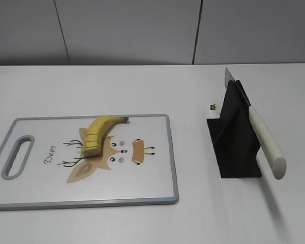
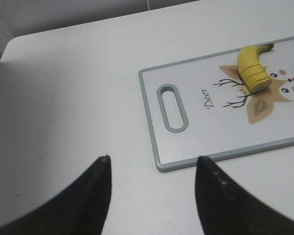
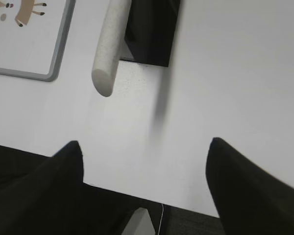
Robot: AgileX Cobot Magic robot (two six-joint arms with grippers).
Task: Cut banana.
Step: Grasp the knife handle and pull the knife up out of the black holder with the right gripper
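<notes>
The banana [image 1: 99, 133] lies on the cutting board [image 1: 142, 190], yellow and curved, its thick end cut into several slices. It also shows in the left wrist view [image 2: 252, 67]. A knife with a white handle [image 1: 267, 142] rests in a black stand [image 1: 236, 140]; its handle shows in the right wrist view [image 3: 110, 46]. My left gripper [image 2: 152, 159] is open and empty, over bare table left of the board. My right gripper [image 3: 144, 142] is open and empty, near the table's front edge, short of the knife handle. Neither gripper shows in the exterior view.
The board [image 2: 159, 142] has a grey rim, a handle slot [image 2: 172, 107] and a deer drawing [image 1: 117, 152]. A small brown speck [image 1: 212, 107] lies by the stand. The table's front edge [image 3: 152, 200] is close under my right gripper.
</notes>
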